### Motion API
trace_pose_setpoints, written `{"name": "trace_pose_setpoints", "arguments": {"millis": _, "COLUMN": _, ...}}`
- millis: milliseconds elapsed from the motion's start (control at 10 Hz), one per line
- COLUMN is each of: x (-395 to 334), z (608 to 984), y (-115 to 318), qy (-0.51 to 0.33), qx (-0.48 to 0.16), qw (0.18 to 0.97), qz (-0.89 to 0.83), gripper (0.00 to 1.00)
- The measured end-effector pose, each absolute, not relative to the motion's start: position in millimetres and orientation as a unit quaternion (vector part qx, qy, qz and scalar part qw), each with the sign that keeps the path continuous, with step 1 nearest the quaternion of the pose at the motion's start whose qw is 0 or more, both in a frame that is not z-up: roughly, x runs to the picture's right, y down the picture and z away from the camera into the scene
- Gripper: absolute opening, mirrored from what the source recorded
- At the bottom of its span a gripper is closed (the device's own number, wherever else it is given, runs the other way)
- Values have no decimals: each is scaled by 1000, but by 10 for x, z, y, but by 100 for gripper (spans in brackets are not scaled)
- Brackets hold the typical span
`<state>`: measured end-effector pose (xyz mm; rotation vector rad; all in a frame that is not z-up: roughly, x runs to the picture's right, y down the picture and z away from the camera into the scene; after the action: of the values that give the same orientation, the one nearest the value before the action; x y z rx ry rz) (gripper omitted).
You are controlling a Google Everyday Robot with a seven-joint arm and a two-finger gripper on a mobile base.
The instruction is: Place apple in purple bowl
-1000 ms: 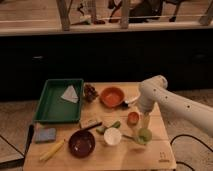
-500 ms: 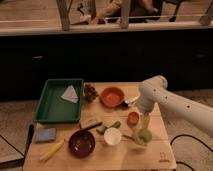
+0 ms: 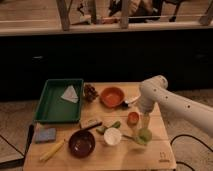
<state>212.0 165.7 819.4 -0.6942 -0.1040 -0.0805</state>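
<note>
The step in hand looks like the pick: the gripper (image 3: 145, 126) hangs nose-down at the end of the white arm (image 3: 165, 97), directly over the apple (image 3: 144, 135), close enough that the two seem to meet. Whether it is apart around the fruit or already clamped on it cannot be told from this view.

The apple sits right under the gripper, near the front right of the wooden table (image 3: 150, 155). It is a small, round, pale yellow-green thing, roughly as big as the white cup (image 3: 112, 136) just to the gripper's left. A small orange object (image 3: 133, 118) stands just beside the gripper, to its left and a little farther back.

The purple bowl (image 3: 82, 143) lies well to the gripper's left, beyond the white cup — dark maroon, round, glossy inside, and nothing shows in it. So the placing is not yet done.

By my judgement the next move calls for a firm hold on the fruit, a lift high enough to clear the cup, then a carry leftward to release over the dark bowl — not the orange bowl (image 3: 112, 96), which sits behind and left of the gripper. A round fruit may roll if nudged.
</note>
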Motion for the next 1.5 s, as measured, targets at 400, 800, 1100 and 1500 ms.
{"name": "trace_pose_setpoints", "arguments": {"millis": 400, "x": 2067, "z": 7666, "y": 1590, "qy": -103, "qx": -197, "qw": 973, "qz": -61, "gripper": 73}}
{"name": "trace_pose_setpoints", "arguments": {"millis": 800, "x": 1994, "z": 7375, "y": 1548, "qy": -138, "qx": -131, "qw": 978, "qz": -90, "gripper": 80}}
{"name": "trace_pose_setpoints", "arguments": {"millis": 1100, "x": 1957, "z": 7338, "y": 1487, "qy": -143, "qx": -127, "qw": 977, "qz": -99, "gripper": 80}}
{"name": "trace_pose_setpoints", "arguments": {"millis": 1500, "x": 1944, "z": 7341, "y": 1378, "qy": -142, "qx": -131, "qw": 976, "qz": -104, "gripper": 80}}
